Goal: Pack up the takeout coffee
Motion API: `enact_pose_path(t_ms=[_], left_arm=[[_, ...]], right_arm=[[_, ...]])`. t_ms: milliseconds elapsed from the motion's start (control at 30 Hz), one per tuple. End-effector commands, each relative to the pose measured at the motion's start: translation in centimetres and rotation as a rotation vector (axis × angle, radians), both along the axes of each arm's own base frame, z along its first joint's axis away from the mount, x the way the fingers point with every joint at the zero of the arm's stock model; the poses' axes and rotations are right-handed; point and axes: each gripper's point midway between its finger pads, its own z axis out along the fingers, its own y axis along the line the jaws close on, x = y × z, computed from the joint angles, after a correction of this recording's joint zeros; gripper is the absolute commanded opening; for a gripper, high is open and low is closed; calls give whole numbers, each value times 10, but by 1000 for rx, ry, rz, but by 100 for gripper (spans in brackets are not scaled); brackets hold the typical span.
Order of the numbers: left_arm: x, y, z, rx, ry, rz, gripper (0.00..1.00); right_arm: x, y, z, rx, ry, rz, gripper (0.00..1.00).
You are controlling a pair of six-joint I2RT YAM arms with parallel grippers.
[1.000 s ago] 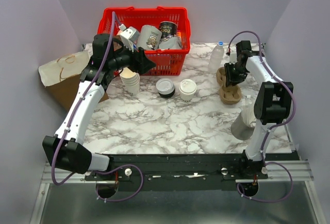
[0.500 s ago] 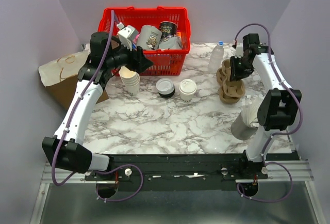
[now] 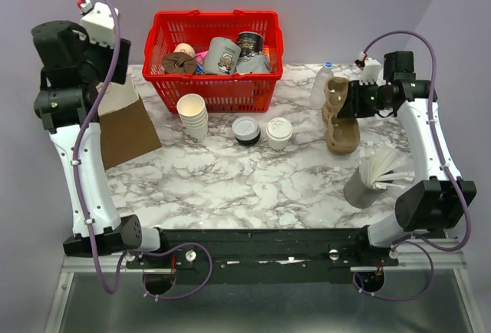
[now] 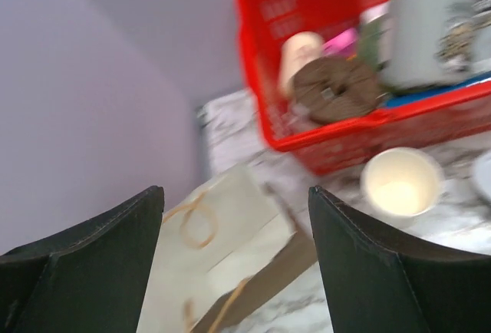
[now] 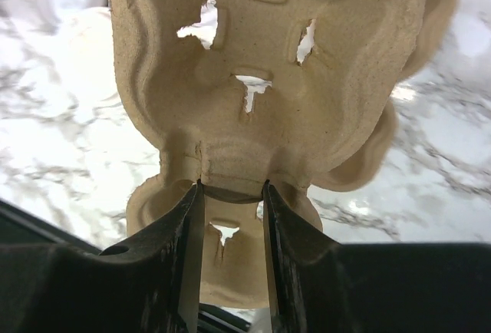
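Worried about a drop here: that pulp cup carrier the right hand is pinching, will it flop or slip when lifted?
Probably light and fairly stiff: the carrier is thin moulded pulp with ribs and cut-outs. Held by the right hand at the middle bridge only, it may tilt or swing. Its rough matte surface likely resists slipping.

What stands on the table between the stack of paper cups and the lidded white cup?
In the top view, one round dark-rimmed lid-like piece sits there, close beside the lidded white cup, farther from the stack of paper cups.
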Motion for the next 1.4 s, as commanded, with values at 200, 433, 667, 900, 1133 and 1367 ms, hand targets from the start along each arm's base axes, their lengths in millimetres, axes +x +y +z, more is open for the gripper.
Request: enact_pose_path(t_ms=[200, 433, 667, 900, 1133, 1367], left_arm=[[-20, 127, -88, 245, 480, 152, 83], [3, 154, -116, 316, 591, 111, 81], [15, 174, -130, 435, 657, 79, 78], [20, 185, -153, 465, 739, 64, 75], [28, 188, -178, 458, 806, 33, 67], [28, 185, -187, 450, 835, 14, 49]], right_arm=[[-24, 49, 13, 281, 16, 154, 1], [-25, 53, 20, 304, 7, 165, 1], [-31, 53, 19, 304, 0, 161, 1], [-36, 56, 10, 329, 29, 157, 1], [-33, 56, 13, 331, 23, 157, 1], [-37, 57, 11, 338, 28, 158, 1]])
